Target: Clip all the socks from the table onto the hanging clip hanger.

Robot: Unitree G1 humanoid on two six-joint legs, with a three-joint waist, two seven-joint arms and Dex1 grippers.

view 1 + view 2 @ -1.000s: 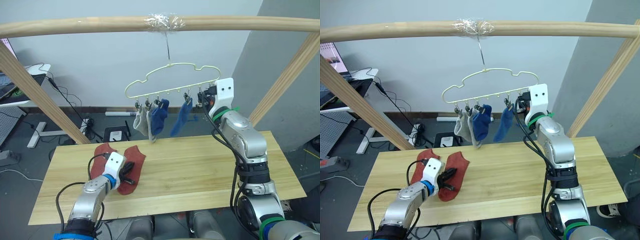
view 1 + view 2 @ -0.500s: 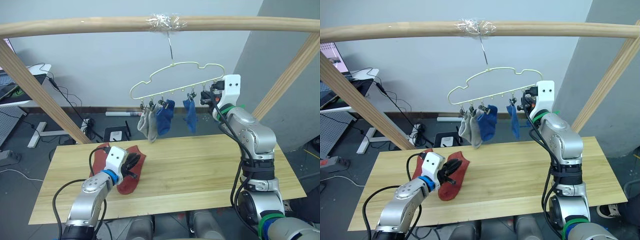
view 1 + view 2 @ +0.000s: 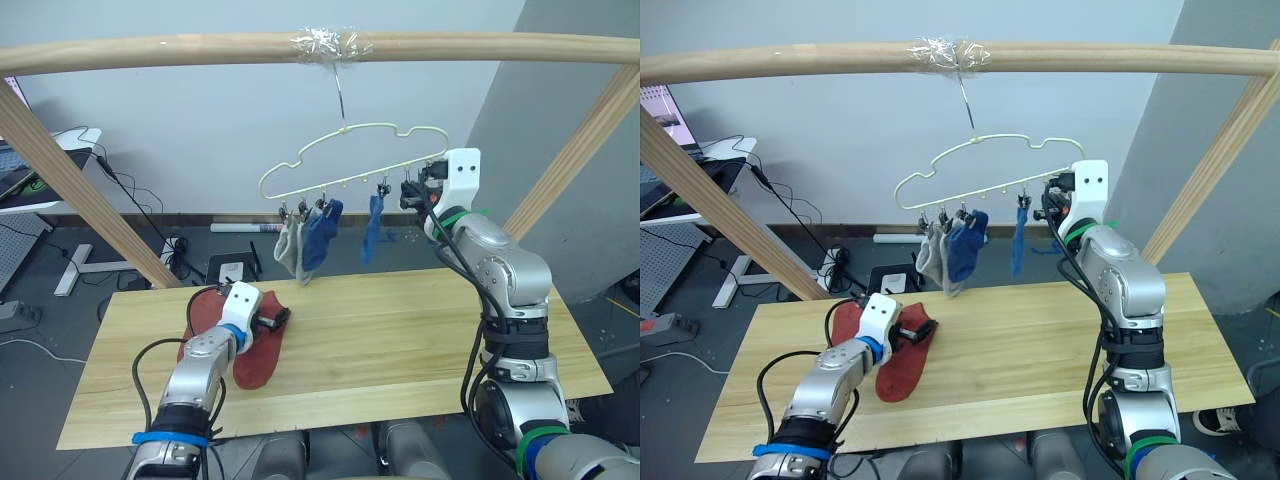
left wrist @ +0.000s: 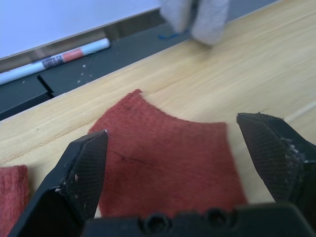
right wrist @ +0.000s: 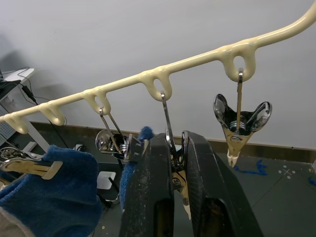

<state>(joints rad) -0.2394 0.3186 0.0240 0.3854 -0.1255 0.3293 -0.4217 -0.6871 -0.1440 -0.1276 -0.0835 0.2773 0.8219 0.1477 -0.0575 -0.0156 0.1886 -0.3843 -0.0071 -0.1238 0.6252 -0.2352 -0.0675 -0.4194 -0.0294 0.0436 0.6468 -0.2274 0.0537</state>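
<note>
Left eye view shows the hanger [image 3: 352,160] hanging from the pole [image 3: 320,47] at upper centre, with two grey socks [image 3: 287,248] and two blue socks [image 3: 318,236] clipped along its row. The right pincer [image 5: 173,170], at the hanger's right end, has its fingers nearly together around the stem of a clip [image 5: 170,148]; beside it an empty clip [image 5: 240,121] hangs free. On the counter [image 3: 400,330], at lower left of the frame, two red socks [image 3: 262,345] lie side by side. The left pincer [image 4: 182,163] hovers just over the nearer red sock, jaws spread wide with nothing between them; in the left wrist view the cloth shows between its fingertips [image 4: 89,158].
</note>
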